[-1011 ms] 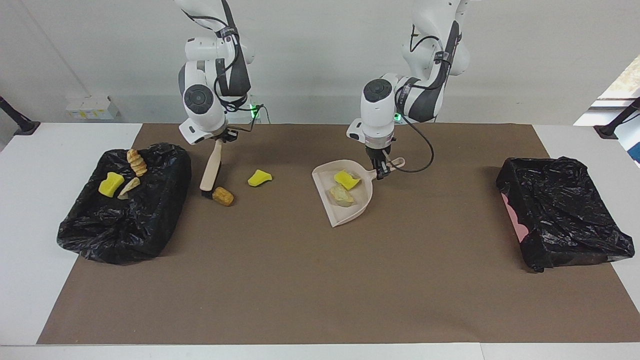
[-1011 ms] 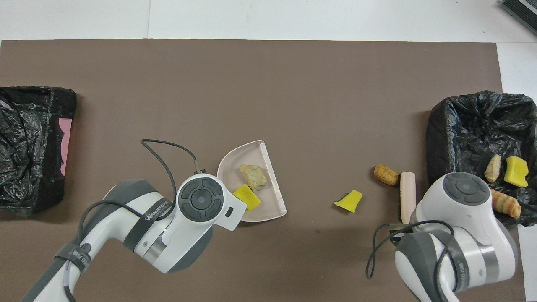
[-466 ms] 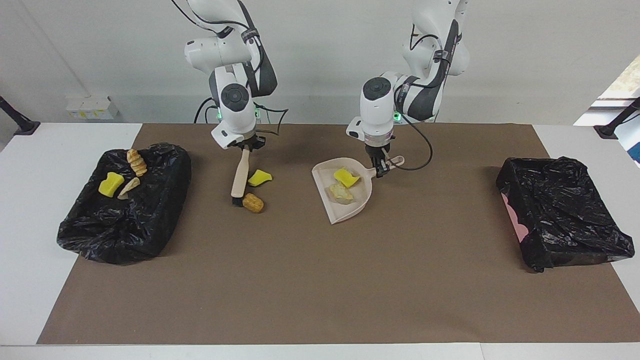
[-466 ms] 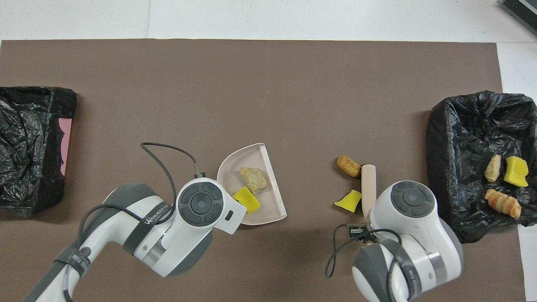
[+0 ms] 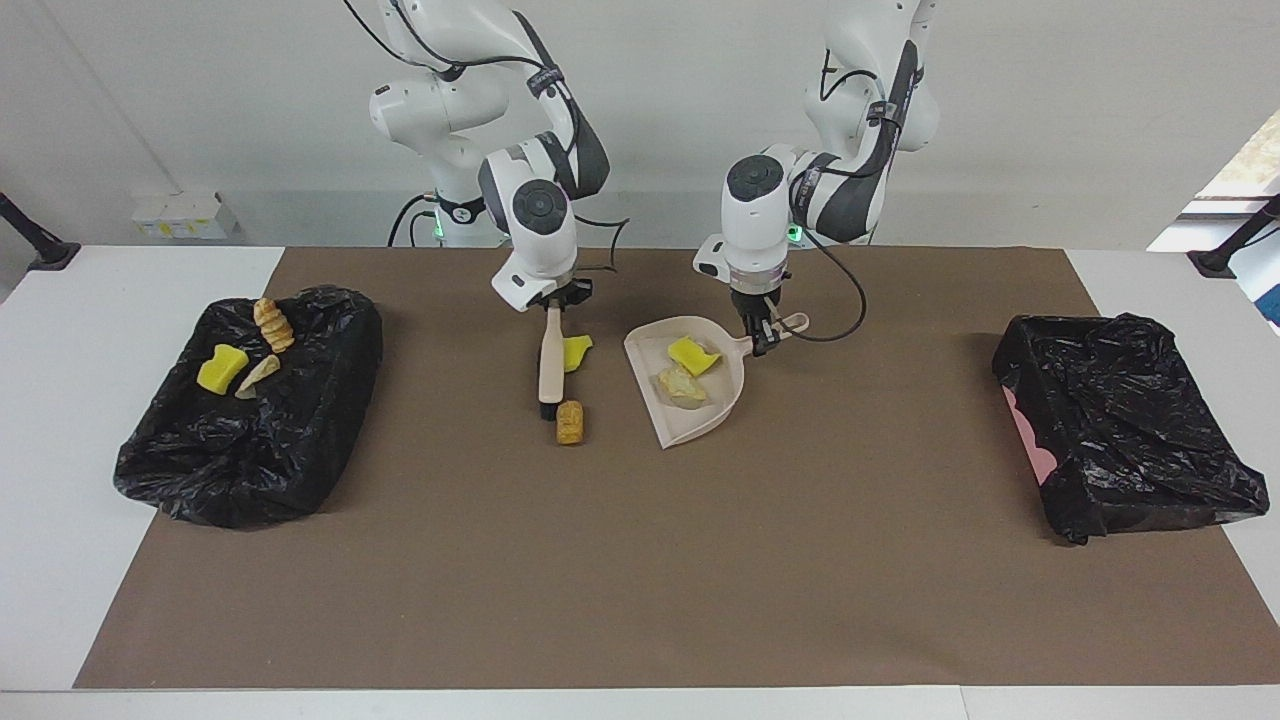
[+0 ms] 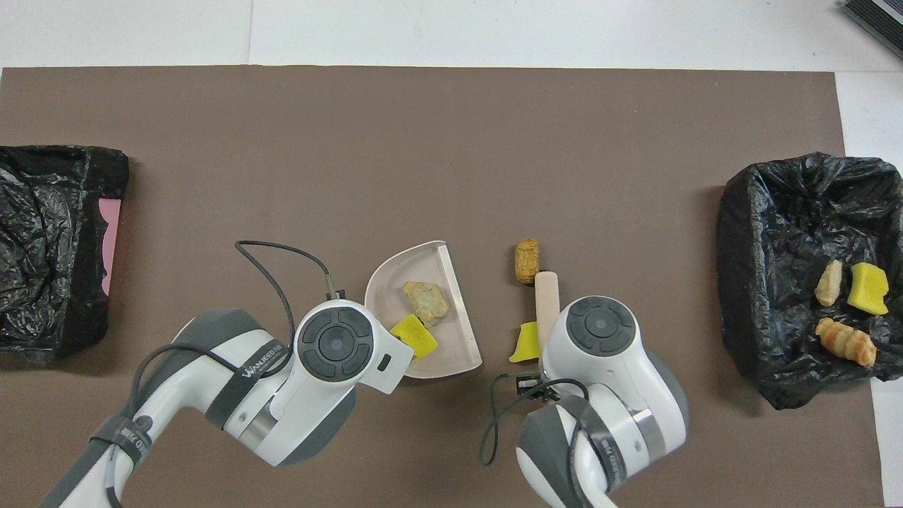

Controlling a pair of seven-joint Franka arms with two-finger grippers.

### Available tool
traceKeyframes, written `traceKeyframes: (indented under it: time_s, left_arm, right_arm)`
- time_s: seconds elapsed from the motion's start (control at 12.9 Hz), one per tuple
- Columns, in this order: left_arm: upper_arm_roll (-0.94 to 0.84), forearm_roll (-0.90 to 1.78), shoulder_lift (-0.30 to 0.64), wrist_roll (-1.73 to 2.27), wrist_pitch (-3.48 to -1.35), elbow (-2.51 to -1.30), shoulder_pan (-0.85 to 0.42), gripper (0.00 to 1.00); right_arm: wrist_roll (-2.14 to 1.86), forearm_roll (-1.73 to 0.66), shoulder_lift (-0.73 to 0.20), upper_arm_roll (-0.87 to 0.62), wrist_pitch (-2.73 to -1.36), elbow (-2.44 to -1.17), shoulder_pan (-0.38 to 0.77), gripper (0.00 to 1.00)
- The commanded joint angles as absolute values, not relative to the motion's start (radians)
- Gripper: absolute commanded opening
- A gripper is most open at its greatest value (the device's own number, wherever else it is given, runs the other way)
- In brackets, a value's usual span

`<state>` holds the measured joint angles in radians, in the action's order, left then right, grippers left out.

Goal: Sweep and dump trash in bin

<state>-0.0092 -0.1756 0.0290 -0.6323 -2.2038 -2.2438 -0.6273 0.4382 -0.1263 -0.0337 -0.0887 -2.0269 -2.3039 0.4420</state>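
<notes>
My right gripper is shut on the handle of the beige brush, whose bristles touch the mat. An orange-brown lump of trash lies at the brush's tip. A yellow sponge piece lies against the handle on the dustpan's side. My left gripper is shut on the handle of the beige dustpan, which rests on the mat. In the pan are a yellow sponge piece and a beige lump. In the overhead view both wrists hide the fingers.
A black-lined bin at the right arm's end of the table holds a yellow piece, a tan piece and a ridged brown lump. Another black-lined bin sits at the left arm's end.
My right arm has swept the brush toward the dustpan, pushing the orange-brown lump and the yellow piece along with it. The left arm and the dustpan have stayed put.
</notes>
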Motion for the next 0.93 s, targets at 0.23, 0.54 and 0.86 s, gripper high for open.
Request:
traceKeyframes:
  time_s: [0.23,0.54,0.86]
  left_arm:
    - [-0.002,-0.195,0.002,-0.621,-2.237,-2.283,-0.632,0.0]
    - [-0.002,-0.195,0.003,-0.621,-2.241,-2.283,-0.624,0.0]
    - [-0.002,-0.192,0.006,-0.618,-2.252,-2.283,-0.623,0.0]
  right_arm:
    - [0.451,-0.261,-0.156,-0.094,-2.037,-2.137,0.552,0.0]
    - [0.425,-0.386,-0.204,-0.095,-1.967,-1.999,0.584,0.0]
    - [0.422,-0.37,-0.209,-0.086,-1.865,-1.899,0.526,0.0]
